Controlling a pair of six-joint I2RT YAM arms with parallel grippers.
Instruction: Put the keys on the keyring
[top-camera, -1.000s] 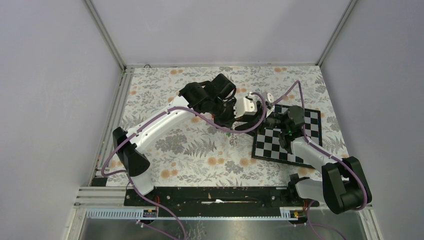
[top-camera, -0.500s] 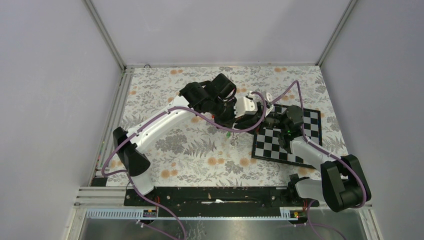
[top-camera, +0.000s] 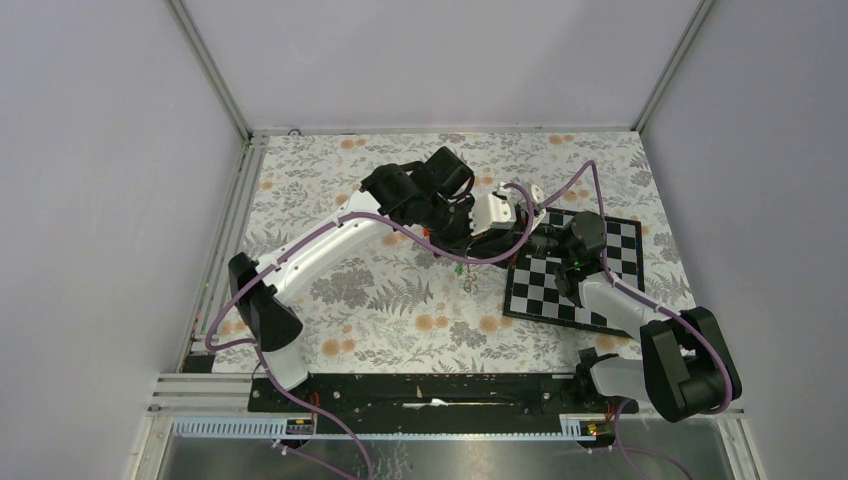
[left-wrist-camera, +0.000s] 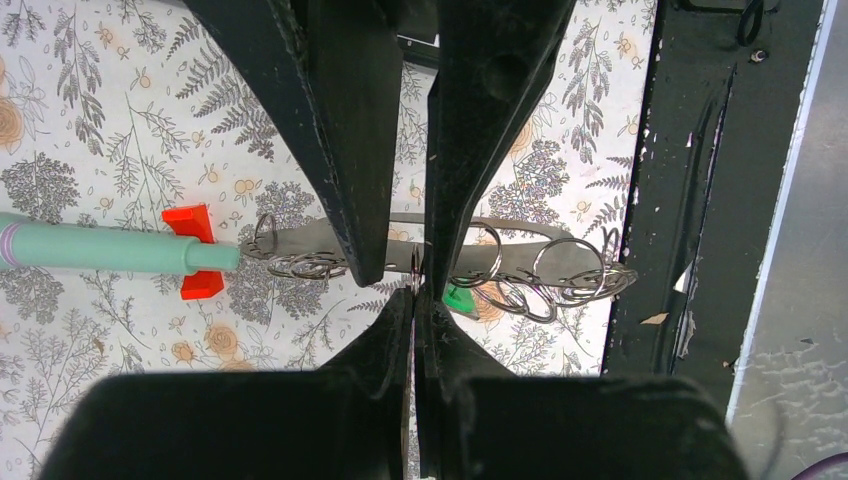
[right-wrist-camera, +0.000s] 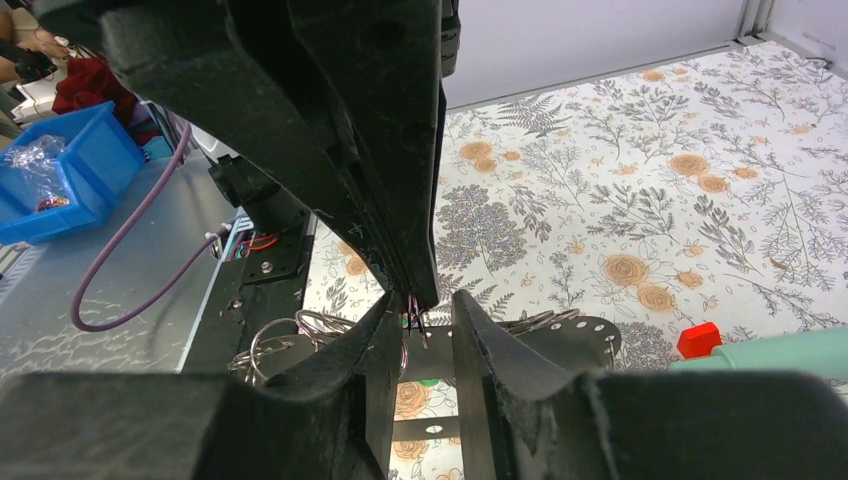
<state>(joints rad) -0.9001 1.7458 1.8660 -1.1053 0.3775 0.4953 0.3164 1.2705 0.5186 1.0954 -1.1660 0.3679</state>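
Arms from both sides meet above the middle of the flowered table (top-camera: 380, 300), just left of a chessboard (top-camera: 540, 290). The left gripper (left-wrist-camera: 415, 300) is clenched tight, its tips pressed together at the lower edge of the keyring (left-wrist-camera: 515, 250). A thin sliver of metal sits between them, but I cannot tell whether it is a ring or a key. The right gripper (right-wrist-camera: 425, 300) comes in from the opposite side with its fingers (right-wrist-camera: 480, 350) partly apart. They stand on either side of the left gripper's tips, with a narrow gap around them, and grasp nothing that can be seen. The keyring is a flat grey strap running crosswise behind both pairs of tips, with clusters of wire rings (left-wrist-camera: 305, 266) near each end. The green head of one key (left-wrist-camera: 458, 298) peeks out just beside the left gripper's tips, under the strap. In the overhead view it shows as a small green speck below the joined grippers. The darker key cannot be picked out among the rings. A teal stick (left-wrist-camera: 100, 250) with a red base (left-wrist-camera: 195, 222) points at the strap's end, its narrow tip stopping short of the rings there.
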